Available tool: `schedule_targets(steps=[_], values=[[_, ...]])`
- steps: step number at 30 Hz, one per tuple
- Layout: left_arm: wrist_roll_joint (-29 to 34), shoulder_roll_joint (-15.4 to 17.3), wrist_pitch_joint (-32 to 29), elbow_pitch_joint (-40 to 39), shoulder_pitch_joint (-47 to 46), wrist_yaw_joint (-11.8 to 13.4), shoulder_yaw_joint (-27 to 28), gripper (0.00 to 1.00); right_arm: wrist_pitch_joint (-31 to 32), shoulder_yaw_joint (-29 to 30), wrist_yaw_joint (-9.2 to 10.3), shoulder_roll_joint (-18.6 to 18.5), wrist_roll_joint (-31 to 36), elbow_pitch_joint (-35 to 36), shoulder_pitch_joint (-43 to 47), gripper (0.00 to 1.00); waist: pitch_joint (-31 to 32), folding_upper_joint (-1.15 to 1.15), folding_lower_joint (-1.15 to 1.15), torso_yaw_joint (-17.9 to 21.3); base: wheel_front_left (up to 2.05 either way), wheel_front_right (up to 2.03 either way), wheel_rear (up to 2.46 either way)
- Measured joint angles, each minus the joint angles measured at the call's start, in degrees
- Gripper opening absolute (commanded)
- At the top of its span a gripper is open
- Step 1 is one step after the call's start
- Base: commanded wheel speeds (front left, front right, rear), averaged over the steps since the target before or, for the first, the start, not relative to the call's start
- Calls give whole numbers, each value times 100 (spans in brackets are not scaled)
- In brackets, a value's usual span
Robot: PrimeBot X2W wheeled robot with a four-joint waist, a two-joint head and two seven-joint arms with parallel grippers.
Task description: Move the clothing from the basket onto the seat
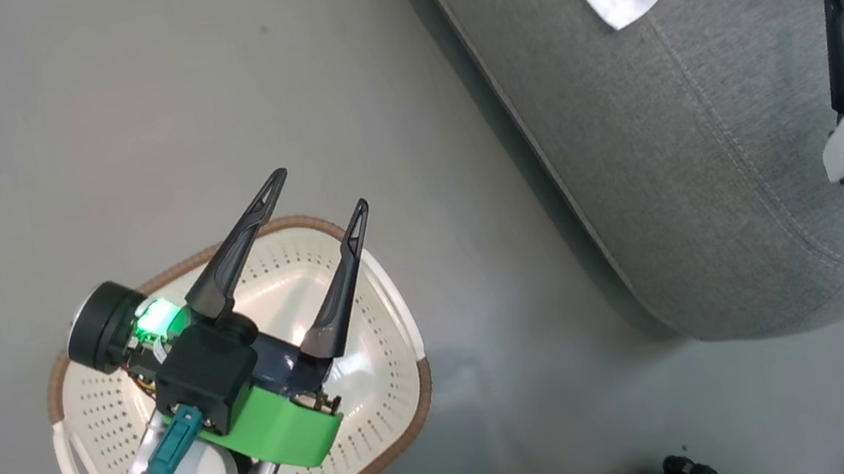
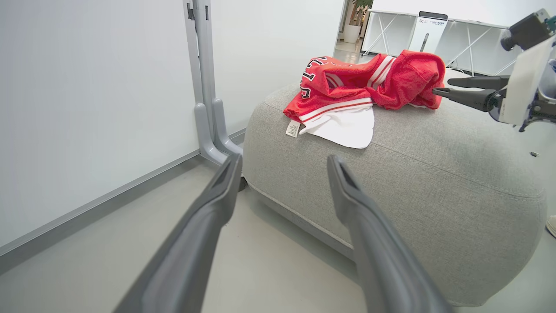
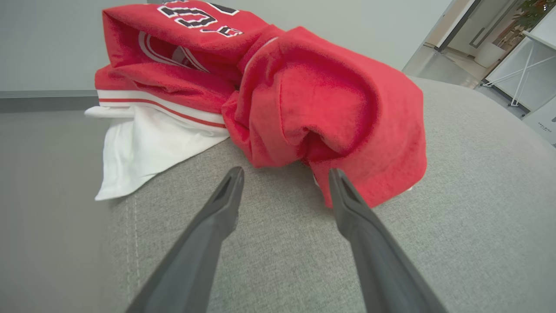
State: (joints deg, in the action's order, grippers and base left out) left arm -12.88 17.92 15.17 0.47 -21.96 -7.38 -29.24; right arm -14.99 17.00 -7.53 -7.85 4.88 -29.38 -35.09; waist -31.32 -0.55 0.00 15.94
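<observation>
Grey floor [image 1: 104, 110] underfoot. Nearest: basket [image 1: 380, 366], no clothing visible inside; left claw [image 1: 321, 189] above it, spread wide, holding nothing. Beyond: seat [image 3: 456, 195] bearing the clothing [image 3: 312, 100], heaped, wholly on the cushion. Step judged as retreat: draw straight back and up, clear of folds, no snagging. Right claw [image 3: 285, 171] spread wide, empty, one tip at the red hem, contact undeterminable.
</observation>
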Motion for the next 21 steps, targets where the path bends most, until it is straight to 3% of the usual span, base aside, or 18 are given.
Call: schedule_targets(steps=[11, 21], values=[[-58, -412, 0, 235, 481, 81, 709, 100, -1, -425, 0, 32, -443, 1037, 870, 100, 920, 0, 0, -159, 0, 0, 0], [-101, -760, -1, 355, 883, 152, 1660, 100, -1, -1248, 0, 216, -494, 1573, 1127, 100, 1420, 0, 0, -707, 0, 0, 0]])
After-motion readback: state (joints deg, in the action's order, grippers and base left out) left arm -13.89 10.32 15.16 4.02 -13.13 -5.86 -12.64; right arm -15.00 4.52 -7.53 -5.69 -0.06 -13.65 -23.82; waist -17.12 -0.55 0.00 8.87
